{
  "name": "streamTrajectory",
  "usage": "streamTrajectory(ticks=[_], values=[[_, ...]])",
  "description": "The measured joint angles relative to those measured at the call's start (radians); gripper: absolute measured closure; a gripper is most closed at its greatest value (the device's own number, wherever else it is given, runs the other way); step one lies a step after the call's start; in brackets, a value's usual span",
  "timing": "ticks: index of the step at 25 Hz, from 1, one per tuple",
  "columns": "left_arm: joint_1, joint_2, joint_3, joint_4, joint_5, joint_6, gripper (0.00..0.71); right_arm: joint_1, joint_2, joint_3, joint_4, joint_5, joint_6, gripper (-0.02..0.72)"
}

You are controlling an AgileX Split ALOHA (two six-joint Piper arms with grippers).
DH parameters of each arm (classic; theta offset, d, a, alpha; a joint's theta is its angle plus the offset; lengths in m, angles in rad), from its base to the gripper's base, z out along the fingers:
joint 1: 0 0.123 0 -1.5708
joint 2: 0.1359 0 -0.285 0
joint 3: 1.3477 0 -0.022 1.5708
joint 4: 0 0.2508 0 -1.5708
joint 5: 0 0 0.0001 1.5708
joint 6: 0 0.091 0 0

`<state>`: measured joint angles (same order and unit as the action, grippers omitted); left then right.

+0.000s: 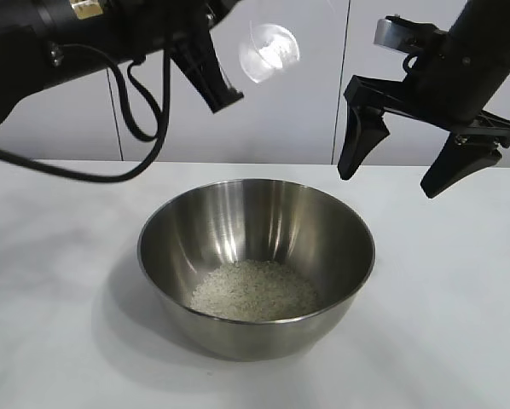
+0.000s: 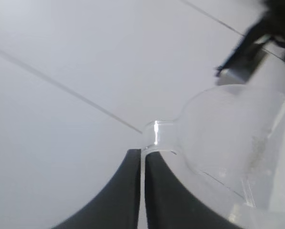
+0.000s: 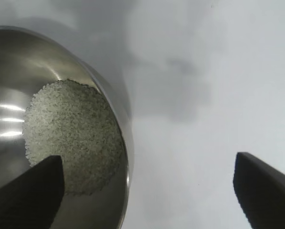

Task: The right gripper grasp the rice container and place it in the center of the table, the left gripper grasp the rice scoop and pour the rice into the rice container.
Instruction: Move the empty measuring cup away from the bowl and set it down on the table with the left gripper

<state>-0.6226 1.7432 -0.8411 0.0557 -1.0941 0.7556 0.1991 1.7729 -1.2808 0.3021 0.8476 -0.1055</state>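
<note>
The rice container [image 1: 187, 230], a shiny steel bowl, stands on the middle of the white table [image 1: 50, 256] with a flat heap of rice [image 1: 253, 290] in its bottom. High above its far rim my left gripper [image 1: 225, 98] is shut on the thin handle of the clear rice scoop [image 1: 269, 51], which hangs tipped in the air. In the left wrist view the black fingers [image 2: 128, 191] pinch that handle, and the scoop's cup [image 2: 233, 138] lies beyond them. My right gripper [image 1: 388, 184] hangs open above the bowl's right rim, touching nothing. Its wrist view shows the bowl [image 3: 9, 62], rice [image 3: 71, 129] and bare table.
A pale panelled wall [image 1: 306, 128] runs behind the table. A black cable [image 1: 144, 136] loops down from the left arm and hangs in the air. White table surface [image 3: 204, 71] stretches out on the bowl's right side.
</note>
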Motion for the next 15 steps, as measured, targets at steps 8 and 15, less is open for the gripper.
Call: streamTrajectory(ticks=[8, 15], values=[[0.0, -0.064, 0.177, -0.404, -0.042, -0.267, 0.7, 0.0, 0.0, 0.0, 0.001, -0.009, 0.0, 0.042], [0.039, -0.134, 0.375, -0.517, -0.042, -0.31, 0.7, 0.0, 0.0, 0.0, 0.008, -0.02, 0.0, 0.042]])
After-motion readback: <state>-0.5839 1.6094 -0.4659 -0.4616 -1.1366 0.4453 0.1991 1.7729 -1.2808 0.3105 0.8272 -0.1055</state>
